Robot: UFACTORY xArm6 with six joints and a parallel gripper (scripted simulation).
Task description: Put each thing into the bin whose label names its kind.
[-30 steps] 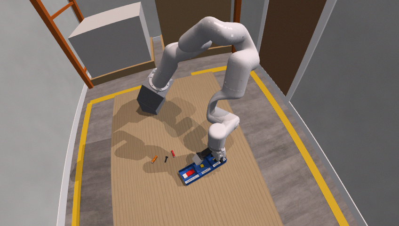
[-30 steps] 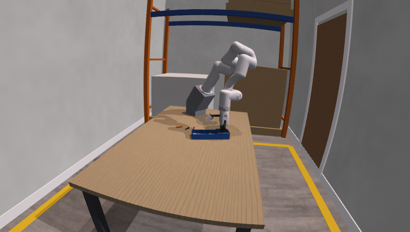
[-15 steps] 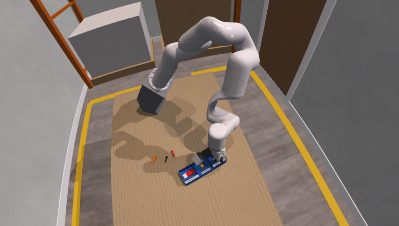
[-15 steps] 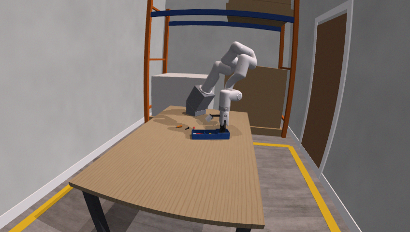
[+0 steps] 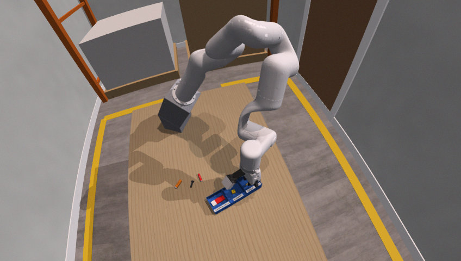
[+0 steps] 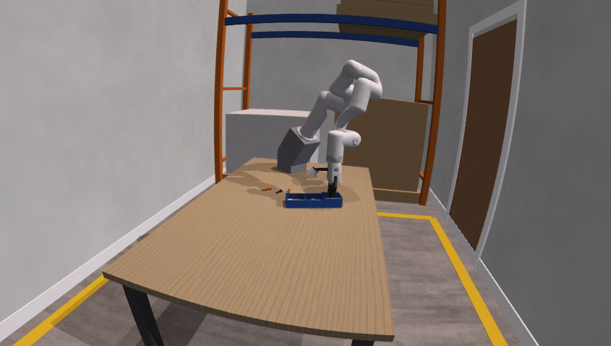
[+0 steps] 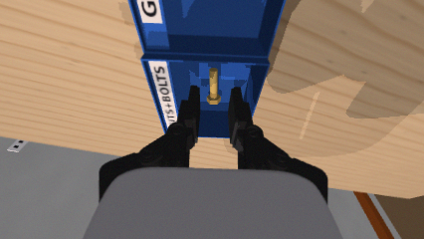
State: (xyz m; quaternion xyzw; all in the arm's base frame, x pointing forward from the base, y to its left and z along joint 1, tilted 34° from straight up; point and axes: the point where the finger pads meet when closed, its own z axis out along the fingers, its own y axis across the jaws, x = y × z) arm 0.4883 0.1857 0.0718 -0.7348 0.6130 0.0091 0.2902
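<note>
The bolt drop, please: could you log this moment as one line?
gripper: open, empty | bolt: lying in NUTS+BOLTS bin | three items on table

White arm [image 5: 268, 84] over blue bin row [image 5: 233, 196]; three small parts [image 5: 191, 184] left of it.

- You are looking at a wooden table [image 6: 257, 265] carrying everything.
- A blue three-compartment bin [image 5: 217, 209] is standing on it.
- An orange cylinder [image 5: 178, 184], a black bolt [image 5: 191, 184] and a red cylinder [image 5: 199, 176] are lying just beside the bin.
- The arm's dark base block [image 5: 168, 117] is sitting at the far end.
</note>
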